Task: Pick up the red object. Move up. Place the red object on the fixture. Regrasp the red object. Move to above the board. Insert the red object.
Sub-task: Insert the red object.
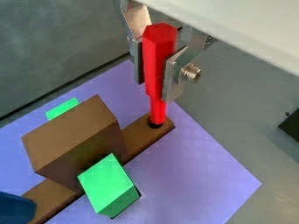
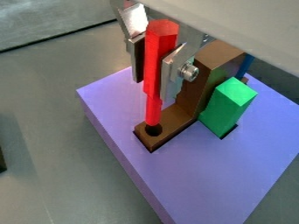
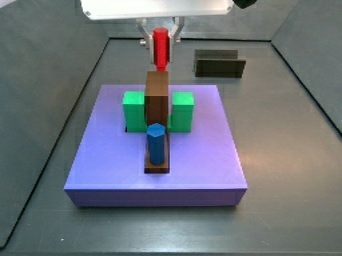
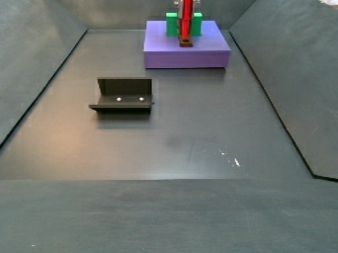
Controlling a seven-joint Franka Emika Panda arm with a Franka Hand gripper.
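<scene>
My gripper [image 1: 158,61] is clamped on the upper part of the red object [image 1: 156,83], which stands upright with its lower tip at the hole in the brown bar [image 1: 131,150] on the board [image 2: 222,179]. A slight tilt could jam it against the hole's rim. How deep the tip sits is hidden. The fixture [image 4: 123,96] stands well apart.

Gripper [image 2: 155,58] over the board's [image 2: 128,149] far end, clamping the red object [image 2: 155,83] at the hole in the brown bar [image 2: 176,122]. Green blocks [image 3: 134,110] crowd both bar sides. Fixture [image 4: 122,96] stands well apart on open floor.
</scene>
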